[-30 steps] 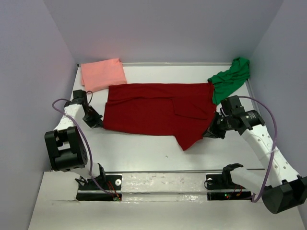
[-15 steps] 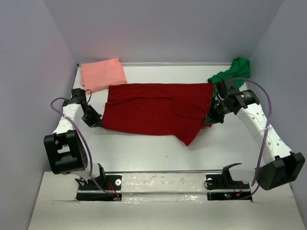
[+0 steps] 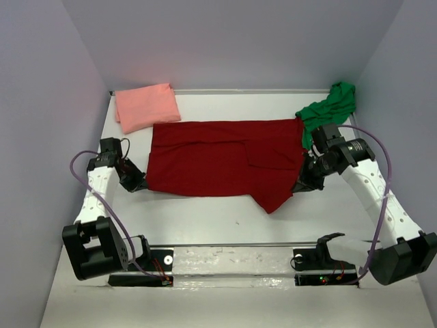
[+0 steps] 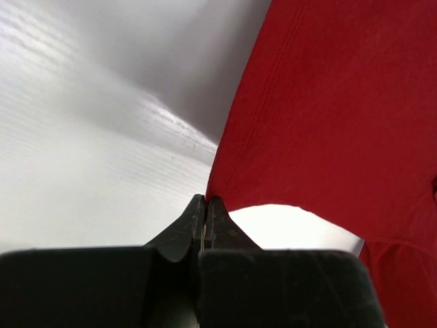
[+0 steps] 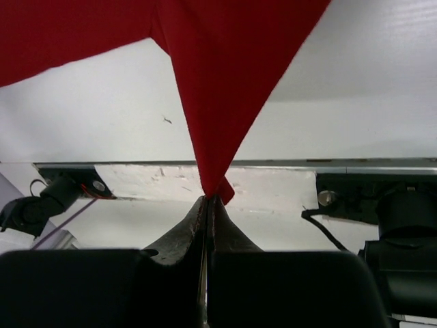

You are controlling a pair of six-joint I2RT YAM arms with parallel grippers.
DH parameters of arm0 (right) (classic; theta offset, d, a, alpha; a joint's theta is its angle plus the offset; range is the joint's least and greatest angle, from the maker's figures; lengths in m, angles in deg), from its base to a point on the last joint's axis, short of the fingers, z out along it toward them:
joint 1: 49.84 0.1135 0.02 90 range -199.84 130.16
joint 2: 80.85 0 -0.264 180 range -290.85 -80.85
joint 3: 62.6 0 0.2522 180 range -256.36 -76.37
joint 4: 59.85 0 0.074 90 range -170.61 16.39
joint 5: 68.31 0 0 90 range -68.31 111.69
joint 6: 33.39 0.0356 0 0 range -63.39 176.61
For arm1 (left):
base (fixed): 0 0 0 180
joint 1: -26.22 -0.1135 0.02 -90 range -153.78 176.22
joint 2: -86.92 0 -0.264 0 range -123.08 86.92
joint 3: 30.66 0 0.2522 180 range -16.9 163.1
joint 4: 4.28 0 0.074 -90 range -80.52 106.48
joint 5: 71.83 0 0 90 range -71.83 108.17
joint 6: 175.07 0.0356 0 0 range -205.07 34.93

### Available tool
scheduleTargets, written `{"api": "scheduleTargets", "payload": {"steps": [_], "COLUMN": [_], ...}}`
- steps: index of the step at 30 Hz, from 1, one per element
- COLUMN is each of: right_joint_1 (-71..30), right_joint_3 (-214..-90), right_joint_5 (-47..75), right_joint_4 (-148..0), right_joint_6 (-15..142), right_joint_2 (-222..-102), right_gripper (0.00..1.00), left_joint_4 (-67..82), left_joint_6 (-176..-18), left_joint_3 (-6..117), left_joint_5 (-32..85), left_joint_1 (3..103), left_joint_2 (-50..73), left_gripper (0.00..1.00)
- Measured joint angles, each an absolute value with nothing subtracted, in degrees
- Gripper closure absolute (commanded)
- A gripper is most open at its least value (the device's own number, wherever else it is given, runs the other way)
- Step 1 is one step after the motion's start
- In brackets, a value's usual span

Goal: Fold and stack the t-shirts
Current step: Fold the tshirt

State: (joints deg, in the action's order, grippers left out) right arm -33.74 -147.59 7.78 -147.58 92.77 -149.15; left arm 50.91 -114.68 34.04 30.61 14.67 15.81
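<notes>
White bench (image 3: 205,215) fills the overhead view, boxed in by pale lilac walls (image 3: 232,41). The dark red t-shirt (image 3: 218,160) lies spread wide across the middle of the frame, with a folded flap on its right half and a point of cloth reaching toward lower centre.

The left tool (image 3: 138,182) sits at the shirt's lower left corner. In the left wrist view its 2 fingers (image 4: 194,219) are pressed together on the hem, and the cloth arches up off the surface just beyond them.

The right tool (image 3: 299,186) is at the shirt's right edge. In the right wrist view its fingers (image 5: 198,222) pinch a tip of red cloth, which widens into a taut triangle above.

The salmon pink t-shirt (image 3: 145,106) lies folded flat in the upper left, just beside the red one's top corner. The bright green t-shirt (image 3: 332,108) is crumpled in the upper right against the wall, its lower end meeting the red shirt's upper right corner.
</notes>
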Motion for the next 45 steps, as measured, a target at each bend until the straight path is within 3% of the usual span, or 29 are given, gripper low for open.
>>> {"api": "scheduleTargets", "payload": {"steps": [9,27,45], "right_joint_1": [-33.76,-33.8,-34.0], "right_joint_3": [-140.13,-139.59,-155.19], "right_joint_5": [5.07,3.72,7.67], "right_joint_4": [-150.1,-150.36,-151.17], "right_joint_6": [92.81,93.47,90.45], "right_joint_2": [-140.86,-135.73,-150.74], "right_gripper": [1.0,1.0,1.0], "left_joint_4": [52.03,55.24,55.44], "left_joint_6": [-115.62,-115.94,-116.42], "left_joint_3": [27.26,25.56,33.91], "left_joint_5": [31.36,31.2,29.48], "left_joint_1": [14.67,15.37,15.39], "left_joint_2": [23.66,29.65,21.52], "left_gripper": [1.0,1.0,1.0]}}
